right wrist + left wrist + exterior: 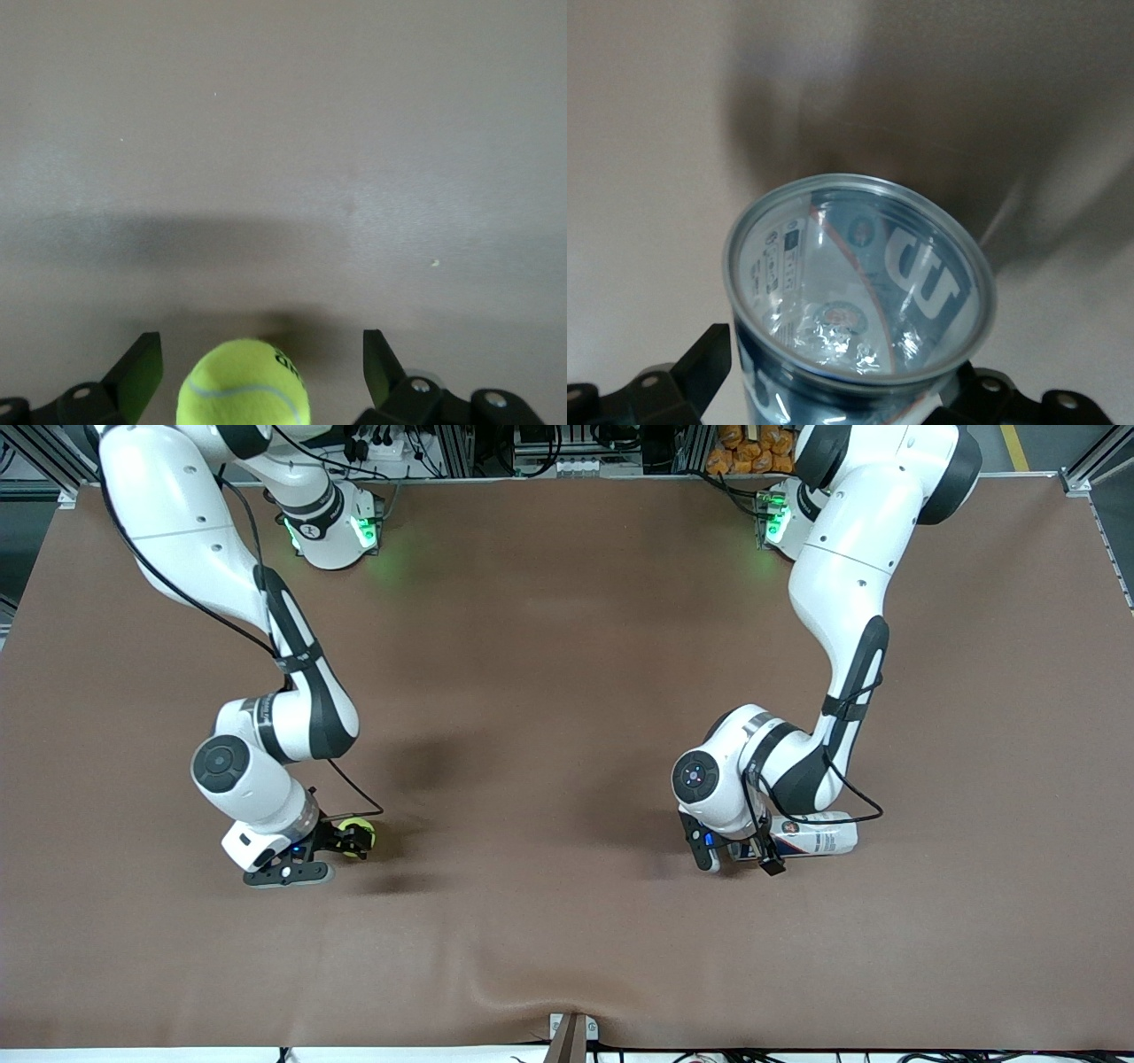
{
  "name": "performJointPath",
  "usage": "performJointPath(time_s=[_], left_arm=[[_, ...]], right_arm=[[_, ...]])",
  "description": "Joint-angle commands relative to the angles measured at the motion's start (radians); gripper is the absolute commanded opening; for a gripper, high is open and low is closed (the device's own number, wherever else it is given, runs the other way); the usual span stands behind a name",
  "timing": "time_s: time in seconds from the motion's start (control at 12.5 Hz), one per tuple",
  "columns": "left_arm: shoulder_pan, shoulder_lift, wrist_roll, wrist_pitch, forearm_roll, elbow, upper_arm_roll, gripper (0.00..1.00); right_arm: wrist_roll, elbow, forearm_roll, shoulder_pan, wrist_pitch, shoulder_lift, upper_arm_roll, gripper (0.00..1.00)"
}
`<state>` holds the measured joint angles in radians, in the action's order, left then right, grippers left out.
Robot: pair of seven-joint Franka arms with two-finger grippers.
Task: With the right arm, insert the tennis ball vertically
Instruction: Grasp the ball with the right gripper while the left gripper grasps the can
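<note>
Sitting at lower left of the front view, the tennis ball (pixel 357 835) rests on the brown table (pixel 549 691) between the right gripper (pixel 347 838)'s spread, untouching fingers. It looks light, fuzzy and springy — best pinched across its middle. At lower right, the left gripper (pixel 753 855) brackets the clear ball can (pixel 819 834) lying there — fingers wide, waiting.

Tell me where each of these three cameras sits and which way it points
Front view: high across the table, facing both arms; shows the right claw at the tennis ball and the left claw at the lying can.
Left wrist view: on the left wrist, looking into the can's open mouth between its fingers.
Right wrist view: on the right wrist, looking at the ball between open fingers.
Shared: front and right wrist views both show the ball.
</note>
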<state>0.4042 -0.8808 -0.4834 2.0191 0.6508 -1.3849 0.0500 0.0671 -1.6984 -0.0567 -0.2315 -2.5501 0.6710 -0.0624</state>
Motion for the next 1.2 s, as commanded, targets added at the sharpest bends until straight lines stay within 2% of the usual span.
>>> performJointPath(time_s=[0.0,0.16,0.32,0.56,0.72,0.96,1.04,1.12], left_arm=[[0.005,-0.009,-0.011,0.007,0.044,0.015,-0.004,0.79],[0.005,-0.007,-0.012,0.007,0.049,0.015,-0.004,0.61],[0.004,-0.006,-0.012,0.007,0.05,0.015,-0.004,0.48],[0.005,0.014,-0.035,0.007,0.055,0.021,-0.007,0.52],[0.005,0.066,-0.081,-0.003,0.053,0.024,-0.005,0.53],[0.019,0.134,-0.093,-0.019,0.036,0.024,-0.002,0.51],[0.021,0.16,-0.092,-0.02,0.024,0.023,0.001,0.51],[0.019,0.187,-0.087,-0.02,-0.021,0.023,0.008,0.51]], right_arm=[[0.016,0.023,-0.015,-0.011,0.005,0.013,-0.001,1.0],[0.016,0.01,-0.015,-0.008,0.01,0.013,0.009,1.0],[0.005,-0.009,-0.014,-0.008,0.014,0.012,0.01,1.0],[-0.001,-0.038,-0.011,0.001,0.017,0.007,0.012,1.0],[0.0,-0.049,-0.011,0.021,0.039,0.002,0.041,1.0],[-0.001,-0.059,-0.009,0.027,0.044,0.002,0.046,1.0],[-0.001,-0.06,-0.009,0.027,0.044,0.002,0.046,0.92],[0.0,-0.06,-0.009,0.027,0.044,0.001,0.046,0.77]])
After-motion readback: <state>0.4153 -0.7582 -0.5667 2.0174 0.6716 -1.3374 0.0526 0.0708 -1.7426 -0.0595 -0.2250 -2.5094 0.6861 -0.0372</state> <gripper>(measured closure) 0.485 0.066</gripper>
